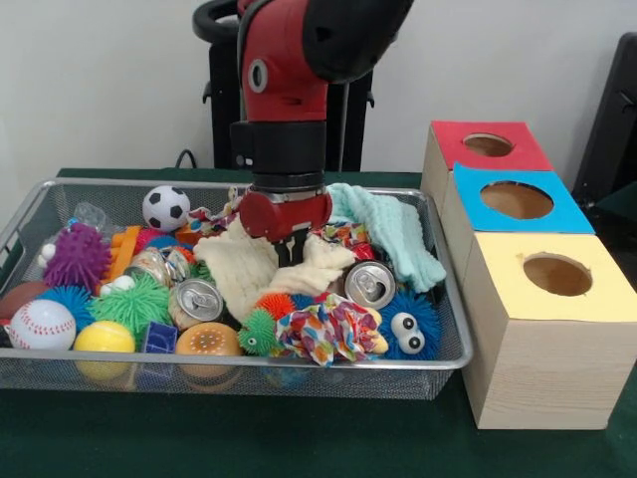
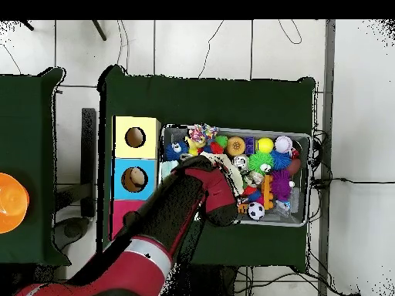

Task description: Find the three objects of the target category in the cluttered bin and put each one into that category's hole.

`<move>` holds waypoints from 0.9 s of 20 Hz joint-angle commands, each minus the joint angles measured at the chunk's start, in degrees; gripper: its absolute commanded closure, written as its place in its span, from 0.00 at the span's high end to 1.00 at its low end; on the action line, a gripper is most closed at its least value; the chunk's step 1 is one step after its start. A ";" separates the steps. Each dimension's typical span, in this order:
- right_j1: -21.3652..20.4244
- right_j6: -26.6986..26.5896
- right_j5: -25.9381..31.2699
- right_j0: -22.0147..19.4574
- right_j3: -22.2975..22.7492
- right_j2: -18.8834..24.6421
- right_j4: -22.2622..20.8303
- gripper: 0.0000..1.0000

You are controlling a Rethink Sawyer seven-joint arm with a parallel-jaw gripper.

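Observation:
The bin (image 1: 450, 360) is a silver wire-mesh basket full of clutter, also seen in the overhead view (image 2: 302, 137). My gripper (image 1: 291, 251) hangs low in the bin's middle, down against a cream cloth (image 1: 242, 274); I cannot tell whether it grips anything. The hole (image 1: 488, 144) in the red-topped box is at the far right, empty. In the overhead view my arm (image 2: 181, 212) covers the gripper and most of the red box.
Around the gripper lie two drink cans (image 1: 196, 302) (image 1: 369, 284), a soccer ball (image 1: 166, 208), a baseball (image 1: 42, 324), a mint knitted cloth (image 1: 390, 229), a colourful cloth toy (image 1: 328, 331) and spiky balls. Blue-topped (image 1: 516, 200) and yellow-topped (image 1: 556, 274) boxes stand nearer the camera.

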 commanded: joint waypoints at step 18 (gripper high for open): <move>1.56 29.86 -8.13 7.14 6.90 -3.28 -5.34 0.00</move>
